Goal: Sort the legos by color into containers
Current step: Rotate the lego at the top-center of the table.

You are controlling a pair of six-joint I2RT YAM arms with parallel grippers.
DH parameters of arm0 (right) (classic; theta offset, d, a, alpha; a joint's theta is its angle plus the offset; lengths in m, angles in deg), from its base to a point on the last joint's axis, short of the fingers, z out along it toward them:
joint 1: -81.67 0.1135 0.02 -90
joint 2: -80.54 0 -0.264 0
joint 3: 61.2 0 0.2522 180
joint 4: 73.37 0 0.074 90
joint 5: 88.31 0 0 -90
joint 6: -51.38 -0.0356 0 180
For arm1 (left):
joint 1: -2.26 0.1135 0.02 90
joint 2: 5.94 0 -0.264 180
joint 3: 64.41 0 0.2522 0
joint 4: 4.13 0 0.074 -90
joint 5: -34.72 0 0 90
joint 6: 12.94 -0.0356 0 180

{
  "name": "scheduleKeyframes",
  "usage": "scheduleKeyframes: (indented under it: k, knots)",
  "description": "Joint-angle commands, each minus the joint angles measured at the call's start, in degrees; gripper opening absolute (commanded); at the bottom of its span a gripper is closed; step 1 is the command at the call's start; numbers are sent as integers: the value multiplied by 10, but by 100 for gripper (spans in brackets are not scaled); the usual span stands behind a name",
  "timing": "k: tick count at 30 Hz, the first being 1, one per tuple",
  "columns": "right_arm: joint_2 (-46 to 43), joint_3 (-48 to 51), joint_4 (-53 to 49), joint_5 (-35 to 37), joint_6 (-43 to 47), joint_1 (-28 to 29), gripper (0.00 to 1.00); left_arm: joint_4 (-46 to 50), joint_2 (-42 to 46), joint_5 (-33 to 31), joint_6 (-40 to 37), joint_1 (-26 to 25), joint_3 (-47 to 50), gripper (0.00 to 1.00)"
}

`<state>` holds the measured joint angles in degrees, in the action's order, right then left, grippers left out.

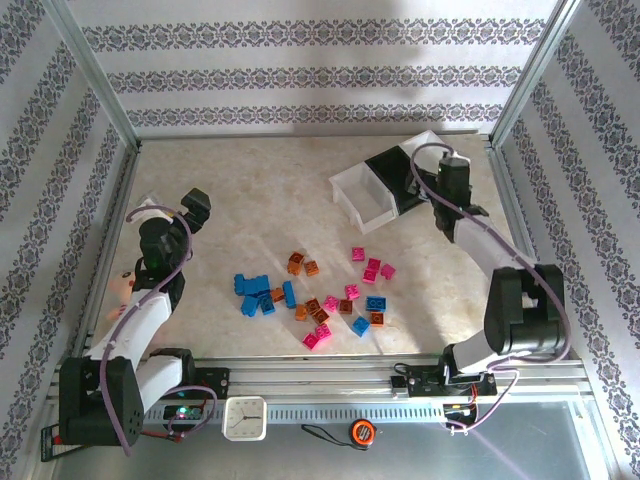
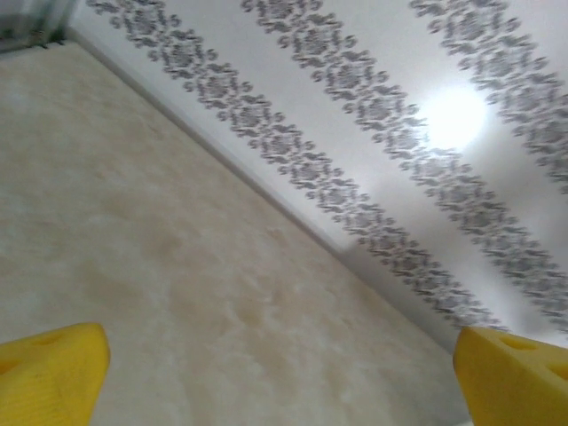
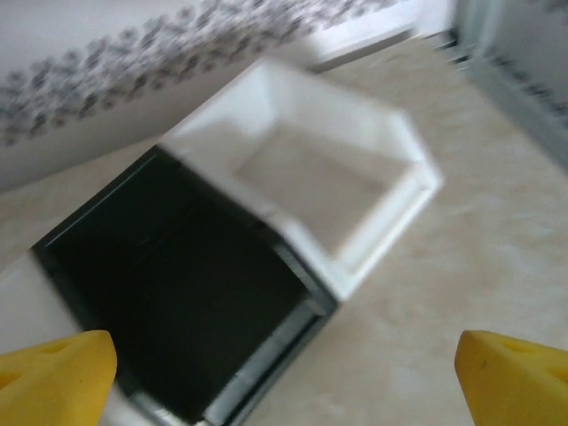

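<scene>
Both my grippers stand apart, nothing held; the legos (image 1: 318,312) lie loose on the table (image 1: 250,180), lower centre of the top view.

My left gripper (image 1: 197,205) is at the left of the top view, over bare table and well apart from the legos. In the left wrist view its yellow fingertips (image 2: 53,373) sit at the two bottom corners, w/ table and patterned wall (image 2: 373,133) between them. My right gripper (image 1: 437,190) is at upper right, over the containers (image 1: 365,195). In the right wrist view, which is blurred, the black bin (image 3: 177,293) and a white bin (image 3: 328,195) lie below it. The blue bricks (image 1: 262,292) group at left of the pile, orange-brown ones (image 1: 303,264) approx. in the middle, pink ones (image 1: 372,268) more to the right, some mixed.
</scene>
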<state>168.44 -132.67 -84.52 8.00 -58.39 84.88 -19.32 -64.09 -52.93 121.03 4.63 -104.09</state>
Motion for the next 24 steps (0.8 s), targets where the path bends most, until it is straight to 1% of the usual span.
scheduleKeyframes:
  k: [1,3,5,7,9,12,14,16,18,20,22,24]
  knots:
    - [61,-88,-98,-80,39,1,97,-58,35,63,36,5,21,99]
    - [113,-149,-138,-81,52,1,95,-49,39,107,32,4,12,99]
    - [158,-199,-165,-81,58,1,94,-19,34,155,26,4,-6,99]
    - [201,-253,-197,-67,61,1,94,7,32,190,29,4,-17,99]
    - [240,-308,-221,-55,64,2,94,6,32,220,38,2,-13,99]
    - [294,-391,-270,-17,67,1,91,13,42,241,44,-1,-5,94]
    - [324,-434,-299,-1,76,1,90,35,50,247,40,-3,-5,92]
    - [355,-482,-331,13,82,0,89,56,57,251,27,-6,-6,87]
    - [390,-527,-370,12,88,-3,85,92,63,246,14,-8,-9,85]
    - [412,-552,-389,6,95,-4,83,106,68,247,7,-10,-8,83]
    - [429,-571,-405,2,97,-4,80,119,72,249,4,-11,-11,83]
    - [445,-588,-419,-6,100,-5,74,131,74,249,-1,-12,-18,83]
